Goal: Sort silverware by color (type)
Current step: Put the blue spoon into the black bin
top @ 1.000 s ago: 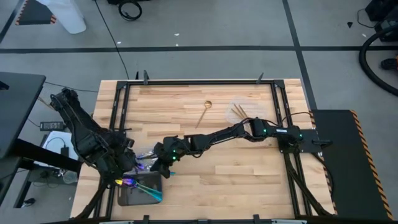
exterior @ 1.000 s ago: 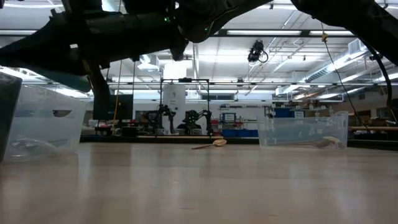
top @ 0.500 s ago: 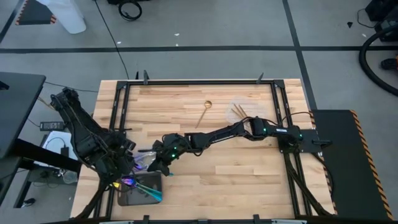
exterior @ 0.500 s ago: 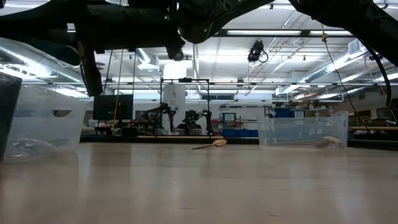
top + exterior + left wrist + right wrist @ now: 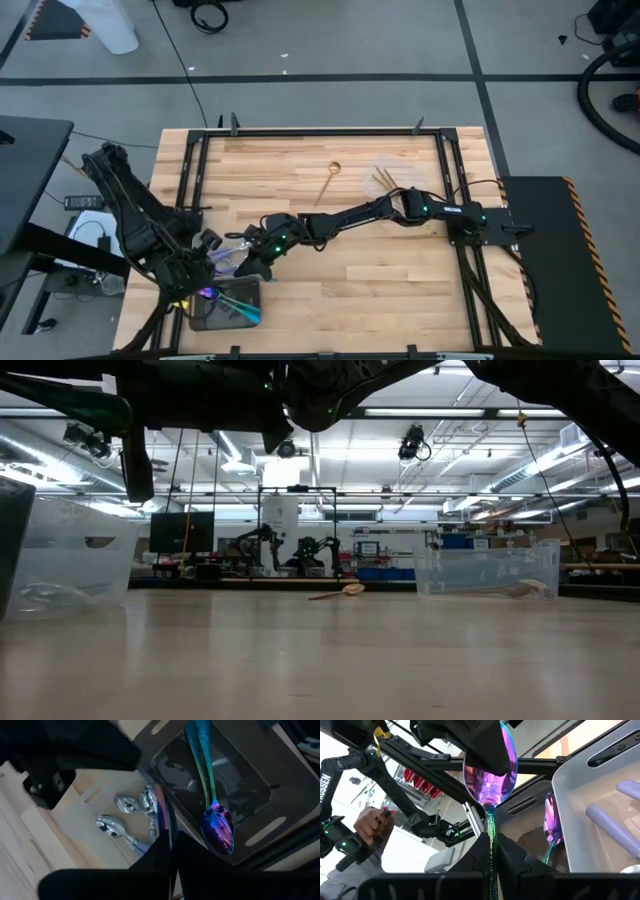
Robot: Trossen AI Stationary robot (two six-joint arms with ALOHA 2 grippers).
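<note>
An iridescent purple-blue spoon [image 5: 490, 765] hangs in the air between my two grippers, above the table's near left corner. My right gripper [image 5: 491, 845] is shut on its handle. My left gripper [image 5: 172, 851] is shut on its bowl end and shows as a dark shape [image 5: 457, 732] over the bowl's top. Below them two more iridescent spoons lie in the dark grey tray [image 5: 280, 785]. Silver spoons [image 5: 132, 810] lie in a clear tray [image 5: 80, 815] beside it. My left gripper pinches the bowl end of the spoon, seen edge-on [image 5: 167, 820], between its two fingers, coming steeply from above. Its own fingers hide how much of the bowl they cover. My right gripper pinches the spoon's thin handle [image 5: 491, 832] between its two fingers, reaching nearly level from the table's right. The fingers lie along the handle. The spoon is lifted clear, bowl pointing away from the gripper.
A gold spoon [image 5: 328, 180] lies on the bare wood at the far middle. A clear tray [image 5: 392, 180] with gold pieces stands at the far right. A black frame [image 5: 200, 200] edges the table. A person's hand [image 5: 370, 822] shows beyond the table.
My left gripper has rolled about its own axis and closed onto the spoon's bowl end, staying where it was. My right gripper has tipped and rolled a little with the spoon, which stays lifted above the trays.
</note>
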